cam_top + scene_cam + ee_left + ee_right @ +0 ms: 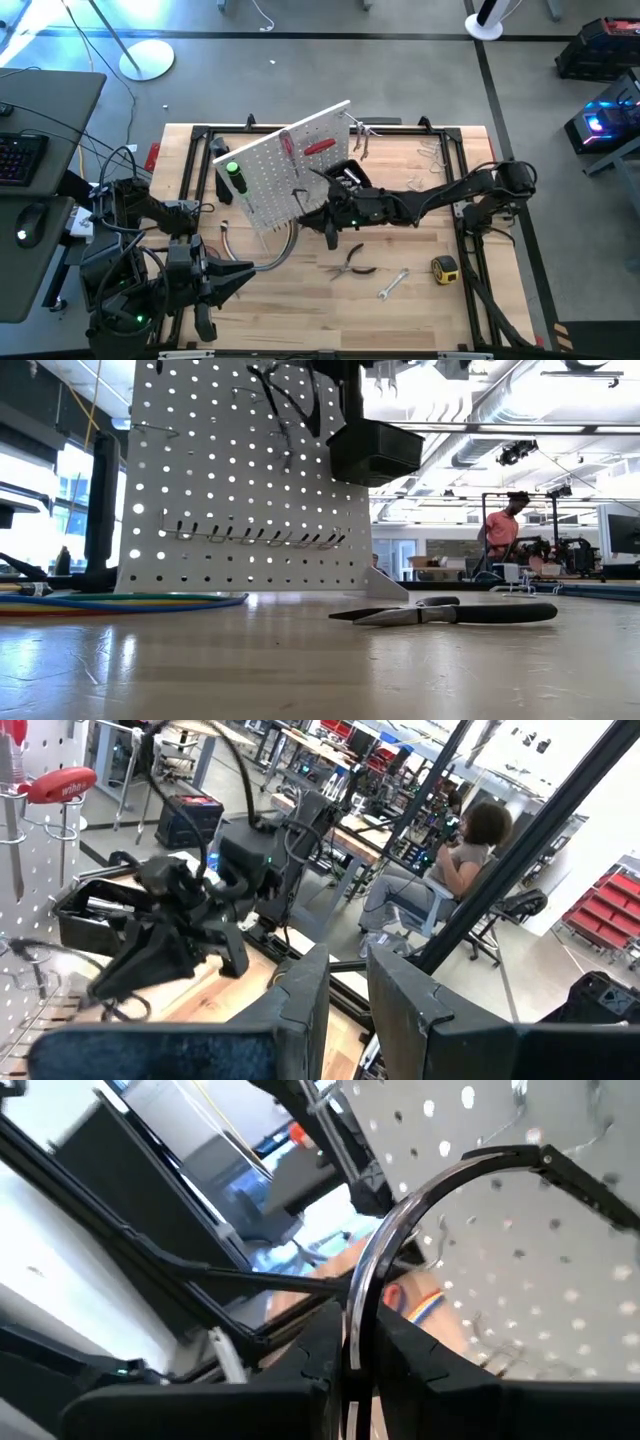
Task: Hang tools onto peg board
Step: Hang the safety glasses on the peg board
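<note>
A white peg board (282, 168), flat and dotted with a grid of small round holes, is stood upright near the back of the pale wooden table (300, 300). A red-handled screwdriver (320, 146), a green-handled one (235, 178) and a small black bin (375, 450) are carried on it. The right gripper (358, 1342) is held against the board, its jaws clenched on a thin, curved, shiny metal clamp (395, 1245). Black-handled pliers (355, 262), a silver wrench (392, 285) and a yellow tape measure (445, 268) are left lying on the wood. The left gripper (240, 275) is kept near the table's front left corner, jaws nearly closed on nothing.
</note>
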Available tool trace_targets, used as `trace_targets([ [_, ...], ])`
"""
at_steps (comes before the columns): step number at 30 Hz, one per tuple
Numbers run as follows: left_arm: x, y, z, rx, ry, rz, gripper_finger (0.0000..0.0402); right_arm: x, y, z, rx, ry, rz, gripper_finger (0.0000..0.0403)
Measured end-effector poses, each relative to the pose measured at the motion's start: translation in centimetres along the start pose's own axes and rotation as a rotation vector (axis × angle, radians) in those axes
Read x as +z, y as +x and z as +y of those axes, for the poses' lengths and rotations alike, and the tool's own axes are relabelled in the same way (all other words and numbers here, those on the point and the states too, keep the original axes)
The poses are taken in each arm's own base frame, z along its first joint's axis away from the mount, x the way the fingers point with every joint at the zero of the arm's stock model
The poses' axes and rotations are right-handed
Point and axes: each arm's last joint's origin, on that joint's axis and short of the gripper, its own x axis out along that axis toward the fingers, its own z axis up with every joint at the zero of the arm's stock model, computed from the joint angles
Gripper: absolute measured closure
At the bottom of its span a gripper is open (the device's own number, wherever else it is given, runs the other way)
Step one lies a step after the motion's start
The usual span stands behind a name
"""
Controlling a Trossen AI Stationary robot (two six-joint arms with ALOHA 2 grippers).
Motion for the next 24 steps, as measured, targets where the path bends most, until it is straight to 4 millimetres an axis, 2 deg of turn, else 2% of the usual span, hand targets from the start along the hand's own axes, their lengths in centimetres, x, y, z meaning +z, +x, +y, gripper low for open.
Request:
trace_targets([
  [7, 0.0, 0.0, 0.0, 0.0, 0.0, 0.0, 0.0337, -1.8, -0.8, -1.0, 0.091, 0.079, -0.097, 0.037],
  [12, 0.0, 0.1, 0.0, 0.004, 0.008, -0.002, 0.0337, -2.3, -0.9, -1.4, 0.063, 0.064, -0.07, 0.037],
  [24, 0.0, 0.2, 0.0, 0.005, 0.008, -0.003, 0.0337, -1.5, -0.8, -2.8, -0.027, 0.037, -0.118, 0.037],
])
